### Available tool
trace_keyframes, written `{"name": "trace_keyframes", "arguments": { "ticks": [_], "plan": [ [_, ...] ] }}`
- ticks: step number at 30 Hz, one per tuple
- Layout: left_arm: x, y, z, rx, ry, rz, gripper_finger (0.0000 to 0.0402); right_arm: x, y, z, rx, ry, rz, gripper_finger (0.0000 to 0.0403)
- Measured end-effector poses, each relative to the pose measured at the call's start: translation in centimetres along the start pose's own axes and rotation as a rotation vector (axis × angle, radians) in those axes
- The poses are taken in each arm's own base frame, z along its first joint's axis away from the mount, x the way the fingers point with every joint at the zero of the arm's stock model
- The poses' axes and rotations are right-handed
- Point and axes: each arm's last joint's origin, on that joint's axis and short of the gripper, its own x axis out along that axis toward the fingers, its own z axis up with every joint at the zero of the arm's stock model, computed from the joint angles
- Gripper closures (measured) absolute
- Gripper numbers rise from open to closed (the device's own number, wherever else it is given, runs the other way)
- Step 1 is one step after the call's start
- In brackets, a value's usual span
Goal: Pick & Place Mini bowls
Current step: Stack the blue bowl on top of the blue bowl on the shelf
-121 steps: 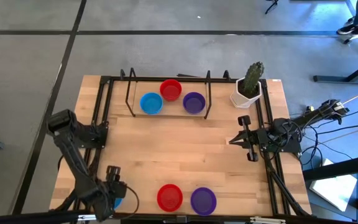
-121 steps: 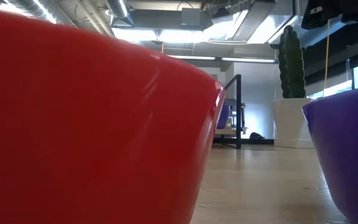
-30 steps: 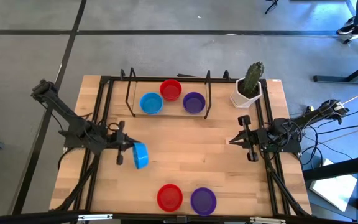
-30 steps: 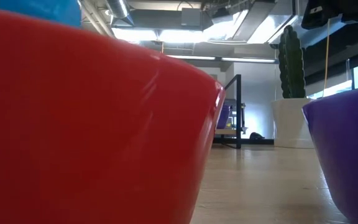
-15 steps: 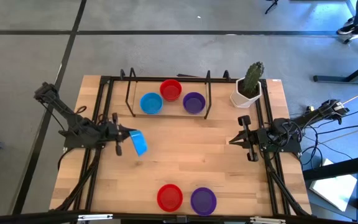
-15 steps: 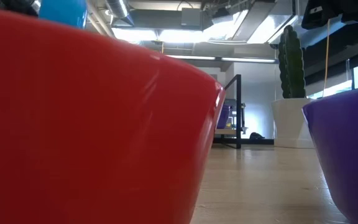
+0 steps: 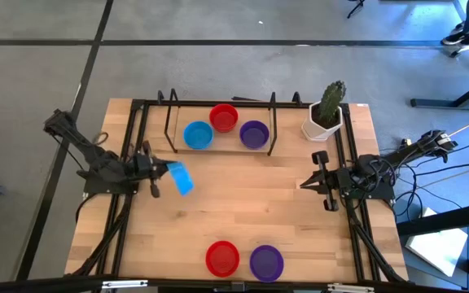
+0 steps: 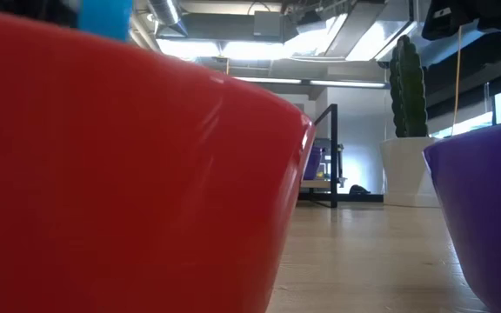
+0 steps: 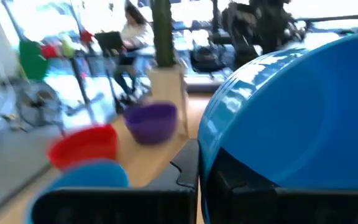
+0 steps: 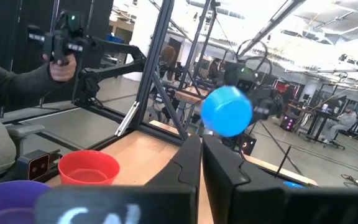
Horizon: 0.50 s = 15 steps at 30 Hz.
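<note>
A blue mini bowl (image 7: pixel 181 177) hangs above the table's left middle with my left gripper (image 7: pixel 159 171) shut on it. It shows large in the left wrist view (image 9: pixel 291 112) and as a round disc in the right wrist view (image 10: pixel 227 111). Blue (image 7: pixel 198 135), red (image 7: pixel 224 117) and purple (image 7: pixel 254 134) mini bowls stand inside the black frame at the far side. A red (image 7: pixel 222 258) and a purple (image 7: pixel 266 263) mini bowl stand at the near edge. My right gripper (image 7: pixel 306 184) waits shut at the right side. My left gripper holds the blue mini bowl by the part of its rim (image 9: pixel 215 142) nearest the fingers, pinched between the two fingers. The fingers come level from the table's left. The bowl stands on edge, tipped on its side, and is lifted clear of the table.
A white pot with a cactus (image 7: pixel 326 114) stands at the far right corner. A black rail frame (image 7: pixel 169 122) rings the table. In the low view the near red bowl (image 8: pixel 103 174) fills the left of the picture. A person's hand with a handset (image 10: pixel 61 50) shows beyond the table.
My left gripper has carried the blue mini bowl toward the table's far edge, closer to the three bowls in the frame. The bowl stays on edge and clear of the table.
</note>
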Motion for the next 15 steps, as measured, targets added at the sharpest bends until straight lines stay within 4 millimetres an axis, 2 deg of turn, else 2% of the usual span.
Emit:
{"name": "trace_keyframes", "arguments": {
  "ticks": [4, 8, 11, 15],
  "plan": [
    [0.1, 0.9, 6.2, 0.015, -0.069, 0.064, 0.0398, 0.0, 0.0, 0.1, -0.001, -0.011, -0.004, 0.0385],
    [0.5, 2.0, 12.3, 0.072, -0.060, 0.170, 0.0398, 0.0, 0.0, 0.1, -0.002, -0.011, -0.004, 0.0385],
    [1.3, 2.6, 16.0, 0.151, 0.001, 0.283, 0.0398, 0.0, 0.0, 0.1, -0.013, -0.011, -0.004, 0.0385],
    [3.3, 3.6, 19.4, 0.232, 0.121, 0.414, 0.0398, 0.0, 0.0, 0.1, -0.014, -0.011, -0.004, 0.0385]
  ]
}}
